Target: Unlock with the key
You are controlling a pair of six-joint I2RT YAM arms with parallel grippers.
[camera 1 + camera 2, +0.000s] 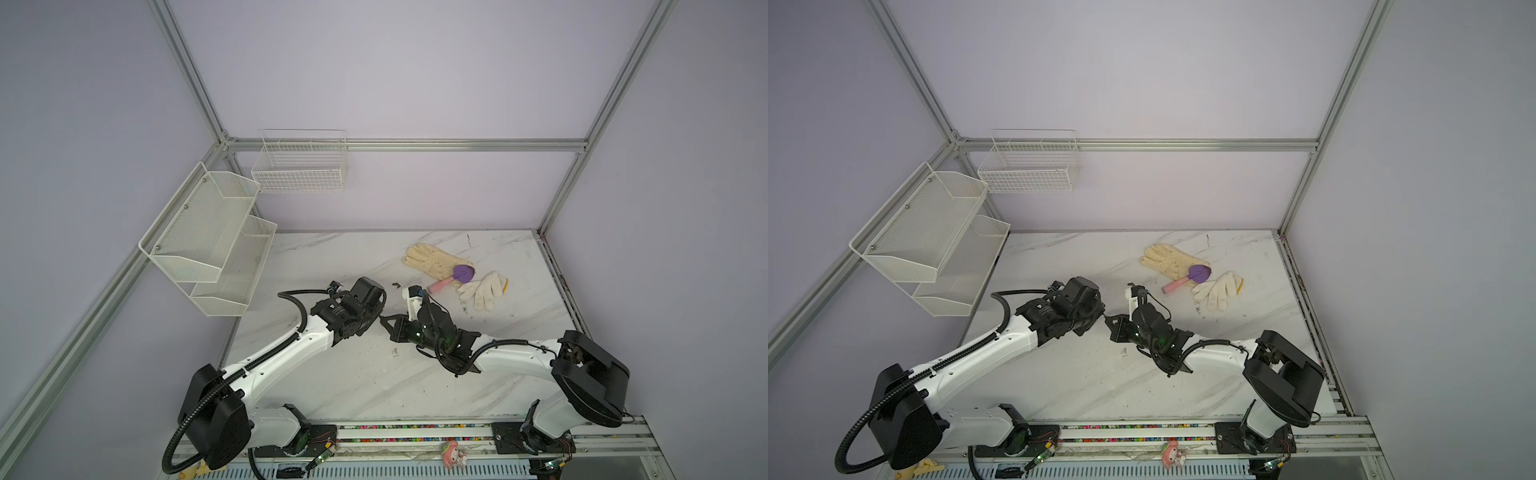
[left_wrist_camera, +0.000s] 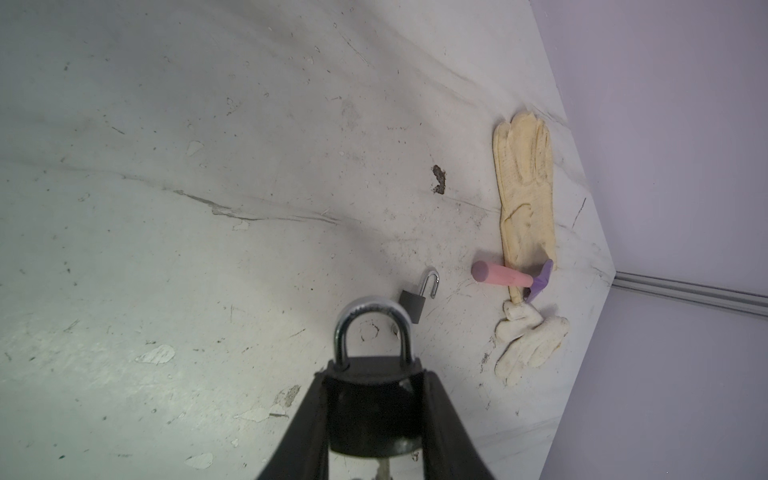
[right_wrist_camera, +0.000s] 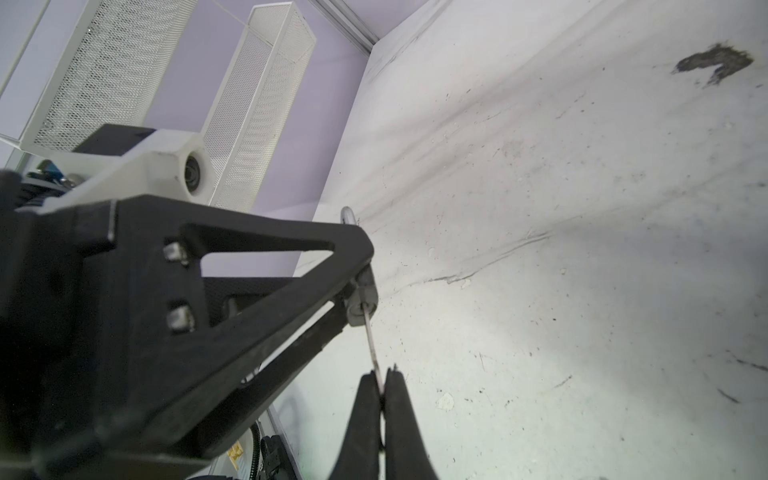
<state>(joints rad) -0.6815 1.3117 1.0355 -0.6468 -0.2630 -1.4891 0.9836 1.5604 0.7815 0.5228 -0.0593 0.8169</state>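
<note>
Steel and dark metal are the materials in play. In both top views the left jaws and right jaws meet tip to tip over the middle of the marble-patterned tabletop (image 1: 353,386); what sits between them is too small to make out. In the left wrist view the left jaws are clamped across the dark body of the padlock (image 2: 370,411). Its chrome shackle (image 2: 371,320) is closed and points away from the arm. A smaller padlock (image 2: 411,305) with an open shackle lies beyond, near a pink-handled trowel (image 2: 498,276) and two gloves (image 2: 525,199). In the right wrist view the right jaws are pinched together on the key (image 3: 371,345), seen edge-on, with its tip at the keyhole in the padlock's underside (image 3: 363,305). How deep it sits cannot be told. Handling, as a judgement: the padlock is rigid and dense for its size, and its smooth flanks could twist under torque, so the flat sides of the body are the right hold. The key is light, stiff and thin. It is best gripped flat on its head so that it cannot pivot, and any side load risks bending it.
</note>
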